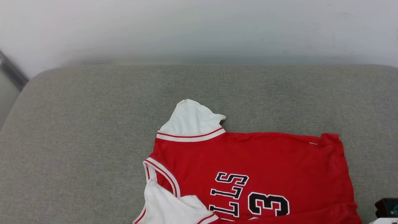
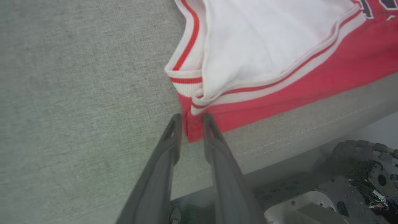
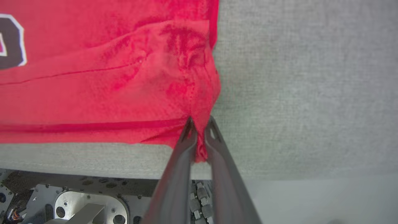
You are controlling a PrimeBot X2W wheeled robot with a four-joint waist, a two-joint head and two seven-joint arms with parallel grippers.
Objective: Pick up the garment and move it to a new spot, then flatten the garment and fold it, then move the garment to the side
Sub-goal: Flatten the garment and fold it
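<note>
Left tool [image 2: 190, 119]: both fingers are parted around a red corner of the garment [image 1: 248, 155] at centre frame in the left wrist view. The corner sits just under the near white sleeve [image 2: 261, 46], close to the grey cushion's [image 1: 93, 124] front edge.

Garment: it lies spread on the cushion, lower centre to lower right of the head view. Neckline is at left and hem at right, with the far sleeve [image 1: 189, 119] poking up mid-frame. The body is mostly flat, with wrinkles near the hem.

Right tool [image 3: 199, 123]: it is just starting to open on the bunched red hem corner, centre of the right wrist view.

Judgement: I am letting go of both near corners so the thin cloth stays spread on the cushion. That suits setting it down without it crumpling.
</note>
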